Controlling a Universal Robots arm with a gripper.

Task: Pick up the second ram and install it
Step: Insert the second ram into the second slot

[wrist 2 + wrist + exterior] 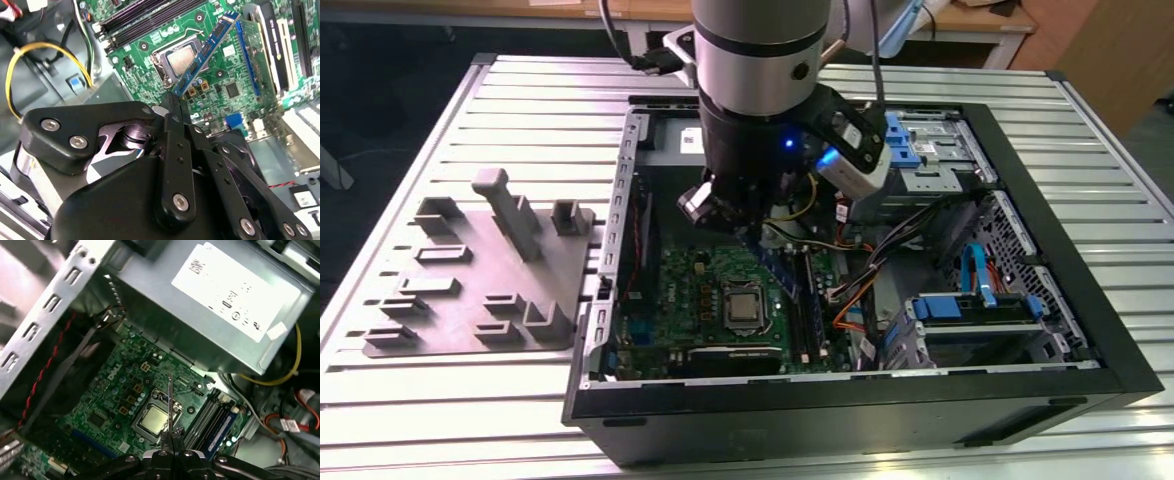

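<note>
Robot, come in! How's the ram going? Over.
Gripper shut on ram. Ram held above motherboard, not in a slot. Nothing seen in the way.

Computer case point(854, 425) on table point(440, 405), holder tray point(467, 295) at its nine o'clock in the exterior view, motherboard point(674, 285) inside, second ram point(206, 52) above it, drive cage point(974, 312) at three o'clock.

Bg: silvery ribbed metal table point(454, 420), light wooden desk point(987, 25) behind; dark floor point(400, 60) at the exterior view's left, brown wooden panel point(1121, 60) at its right.
</note>
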